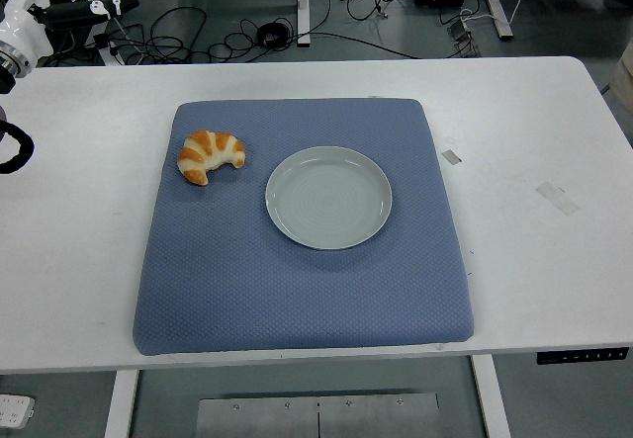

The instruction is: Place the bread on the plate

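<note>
Bright, even overhead light, soft shadows, sharp focus throughout.

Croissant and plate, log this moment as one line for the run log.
croissant: on blue mat, left of plate | plate: empty, mid-mat | robot hands: none over mat | placement: not yet done

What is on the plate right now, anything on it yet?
Nothing: the plate shows a bare pale inside. The croissant lies apart from it, to its left, on the blue mat. The patch of mat under the plate is covered and cannot be seen.
</note>
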You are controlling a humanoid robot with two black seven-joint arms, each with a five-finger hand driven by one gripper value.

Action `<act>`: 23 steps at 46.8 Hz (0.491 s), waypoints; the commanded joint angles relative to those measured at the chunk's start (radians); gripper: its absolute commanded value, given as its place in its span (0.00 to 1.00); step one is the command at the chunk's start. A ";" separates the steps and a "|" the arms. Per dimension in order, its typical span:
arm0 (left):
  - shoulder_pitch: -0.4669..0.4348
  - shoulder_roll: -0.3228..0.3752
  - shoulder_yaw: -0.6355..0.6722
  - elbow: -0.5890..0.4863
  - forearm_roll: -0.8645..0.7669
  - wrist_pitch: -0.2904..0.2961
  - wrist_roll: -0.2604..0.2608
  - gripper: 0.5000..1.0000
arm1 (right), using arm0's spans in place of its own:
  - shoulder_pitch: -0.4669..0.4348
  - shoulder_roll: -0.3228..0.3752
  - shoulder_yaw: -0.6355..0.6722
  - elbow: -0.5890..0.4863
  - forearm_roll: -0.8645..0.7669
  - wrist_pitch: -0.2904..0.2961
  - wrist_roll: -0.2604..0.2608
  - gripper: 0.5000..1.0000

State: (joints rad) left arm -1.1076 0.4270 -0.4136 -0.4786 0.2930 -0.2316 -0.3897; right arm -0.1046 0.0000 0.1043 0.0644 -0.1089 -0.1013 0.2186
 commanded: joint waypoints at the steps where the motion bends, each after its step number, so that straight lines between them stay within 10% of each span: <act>1: 0.000 -0.004 0.001 0.000 0.000 0.000 0.000 0.94 | 0.000 0.000 0.000 0.000 0.000 0.000 -0.001 1.00; 23: 0.002 -0.005 0.001 0.000 0.000 0.000 0.000 0.94 | 0.000 0.000 0.000 0.000 0.000 0.000 0.001 1.00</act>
State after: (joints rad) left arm -1.1070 0.4218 -0.4126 -0.4786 0.2930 -0.2316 -0.3907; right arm -0.1043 0.0000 0.1043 0.0644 -0.1089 -0.1012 0.2184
